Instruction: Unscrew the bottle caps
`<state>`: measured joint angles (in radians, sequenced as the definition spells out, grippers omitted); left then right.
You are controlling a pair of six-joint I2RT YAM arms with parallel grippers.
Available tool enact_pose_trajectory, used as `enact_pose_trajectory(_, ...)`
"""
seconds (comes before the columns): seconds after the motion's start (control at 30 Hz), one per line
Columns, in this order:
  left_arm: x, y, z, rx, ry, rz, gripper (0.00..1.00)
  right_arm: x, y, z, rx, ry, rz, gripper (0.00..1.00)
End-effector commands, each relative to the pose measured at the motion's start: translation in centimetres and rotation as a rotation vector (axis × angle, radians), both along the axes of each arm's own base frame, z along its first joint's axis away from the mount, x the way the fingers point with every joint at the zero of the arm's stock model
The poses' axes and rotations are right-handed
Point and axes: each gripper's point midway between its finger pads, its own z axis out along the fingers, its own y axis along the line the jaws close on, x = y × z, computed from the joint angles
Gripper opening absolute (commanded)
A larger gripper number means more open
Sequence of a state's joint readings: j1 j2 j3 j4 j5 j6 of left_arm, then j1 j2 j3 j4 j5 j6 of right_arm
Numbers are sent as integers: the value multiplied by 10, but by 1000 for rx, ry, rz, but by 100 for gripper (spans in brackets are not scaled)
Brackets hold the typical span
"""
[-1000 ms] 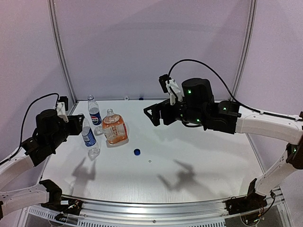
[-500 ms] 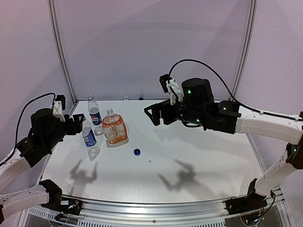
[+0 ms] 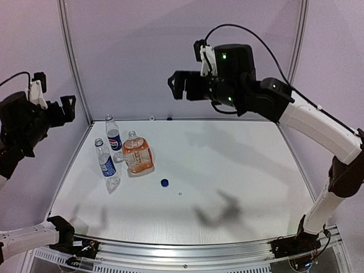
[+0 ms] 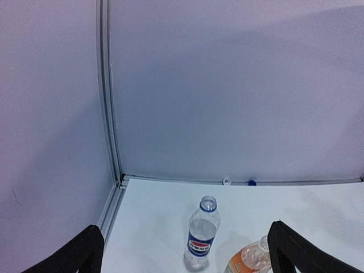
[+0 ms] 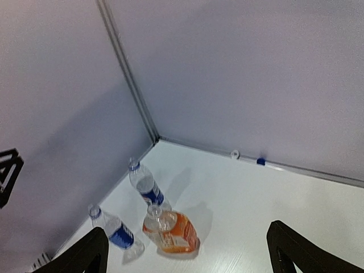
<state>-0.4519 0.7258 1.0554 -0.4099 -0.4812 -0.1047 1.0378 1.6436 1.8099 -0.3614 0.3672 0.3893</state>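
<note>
Up at the left of the overhead view, the left fingers (image 3: 66, 108) hang high above the left edge of the desk (image 3: 239, 170). They are spread wide with nothing between them, and the wrist view shows only open air between the two black tips. Likewise the right fingers (image 3: 175, 85) sit high in front of the back wall (image 3: 142, 51), fully parted and holding nothing.

Down on the white desk, three bottles stand grouped near the far-left corner. A slim bottle (image 3: 114, 136) with a blue label is furthest back, and a second slim bottle (image 3: 106, 165) is nearer the front and a little to the left. A squat orange bottle (image 3: 137, 154) stands just beside both, on their right. Seen from the left wrist, the back bottle's neck is open.

One blue cap (image 3: 164, 183) lies alone on the desk, to the front right of the orange bottle and apart from it. A whitish cap (image 3: 152, 118) and a second blue cap (image 3: 169, 119) lie close together at the foot of the back wall, well apart from the bottles. A tiny ring (image 3: 180, 194) lies near the lone blue cap, on its right.
</note>
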Motion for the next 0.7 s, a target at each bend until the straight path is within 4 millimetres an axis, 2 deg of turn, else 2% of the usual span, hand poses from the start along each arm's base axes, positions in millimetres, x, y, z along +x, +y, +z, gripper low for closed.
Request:
enact_pose_trajectory(0.0, 0, 8, 32, 80, 40, 39, 99, 21, -26, 30, -38, 18, -210, 99)
enact_pose_trajectory(0.1, -1, 4, 70, 81, -14, 9, 99, 21, -45, 73, 8, -58, -274, 99)
enact_pose_trajectory(0.17, -3, 2, 92, 74, -51, -4, 99, 15, -52, 95, 45, -96, -258, 99)
enact_pose_trajectory(0.23, -7, 1, 113, 72, -95, -22, 99, 7, -53, 111, 75, -130, -211, 99)
enact_pose_trajectory(0.3, -7, -2, 125, 72, -117, -38, 99, 1, -58, 124, 125, -143, -198, 99)
enact_pose_trajectory(0.37, -6, -5, 136, 69, -135, -53, 99, -3, -65, 132, 166, -149, -204, 99)
enact_pose_trajectory(0.47, -6, -9, 149, 67, -161, -71, 99, -5, -72, 133, 190, -153, -214, 99)
enact_pose_trajectory(0.67, -1, -17, 148, 60, -140, -105, 99, -15, -77, 119, 215, -133, -184, 99)
